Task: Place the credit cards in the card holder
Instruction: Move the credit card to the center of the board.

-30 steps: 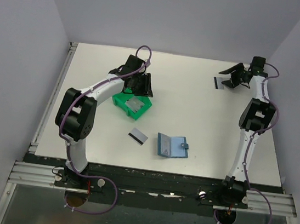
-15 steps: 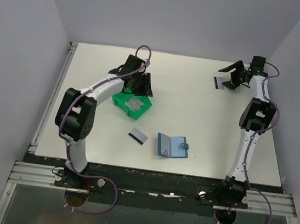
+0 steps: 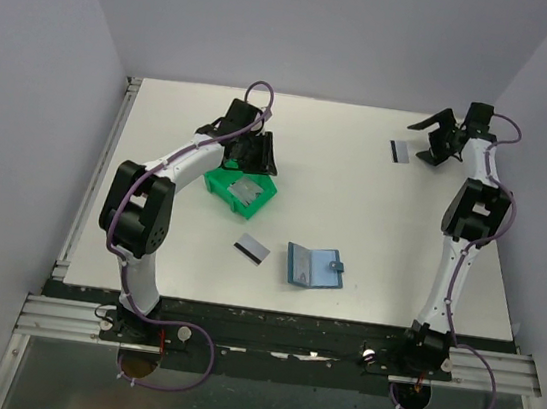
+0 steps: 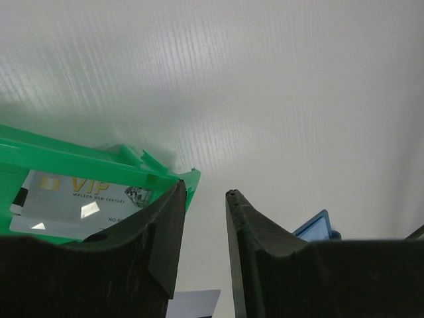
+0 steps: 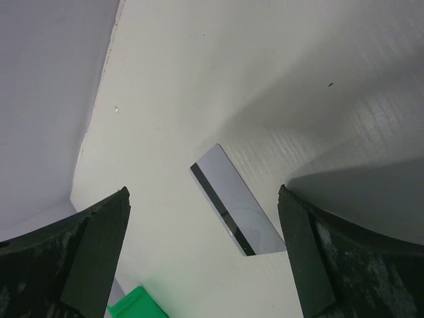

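A: Where is the credit card (image 5: pixel 238 210) found from the right end effector (image 5: pixel 203 191)?
B: Flat on the counter (image 5: pixel 199 79) just ahead, framed by the released, empty span; its long axis is skewed across the opening.

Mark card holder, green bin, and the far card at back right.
card holder (image 3: pixel 313 266): top view, its open inside.
green bin (image 3: pixel 218 183): top view, left rim.
far card (image 3: pixel 398 151): top view, card's middle.

Overhead view spans table (image 3: pixel 354 205); wrist views close-up.
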Controlling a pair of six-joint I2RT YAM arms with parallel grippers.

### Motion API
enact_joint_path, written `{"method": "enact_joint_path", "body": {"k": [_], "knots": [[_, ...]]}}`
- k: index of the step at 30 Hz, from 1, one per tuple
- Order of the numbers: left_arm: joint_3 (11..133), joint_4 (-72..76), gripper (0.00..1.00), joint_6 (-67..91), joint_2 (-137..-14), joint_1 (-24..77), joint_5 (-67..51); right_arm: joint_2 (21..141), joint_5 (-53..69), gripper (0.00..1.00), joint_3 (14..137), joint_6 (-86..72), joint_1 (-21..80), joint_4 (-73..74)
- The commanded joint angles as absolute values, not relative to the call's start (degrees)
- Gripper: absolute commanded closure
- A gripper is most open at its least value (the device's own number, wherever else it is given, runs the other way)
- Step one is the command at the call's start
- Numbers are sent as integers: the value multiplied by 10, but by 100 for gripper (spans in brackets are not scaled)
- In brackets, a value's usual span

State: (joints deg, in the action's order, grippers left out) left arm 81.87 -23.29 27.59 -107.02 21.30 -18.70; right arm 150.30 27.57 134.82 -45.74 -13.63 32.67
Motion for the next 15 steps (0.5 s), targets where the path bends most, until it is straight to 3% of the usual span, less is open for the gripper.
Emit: {"method": "enact_joint_path", "body": {"k": [1, 15], "knots": [[818, -236, 54, 269, -1052, 207, -198, 1537, 287, 0, 1411, -471, -141, 352], [810, -235, 55, 272, -1048, 204, -203, 1565, 339, 0, 1430, -461, -121, 389]]}}
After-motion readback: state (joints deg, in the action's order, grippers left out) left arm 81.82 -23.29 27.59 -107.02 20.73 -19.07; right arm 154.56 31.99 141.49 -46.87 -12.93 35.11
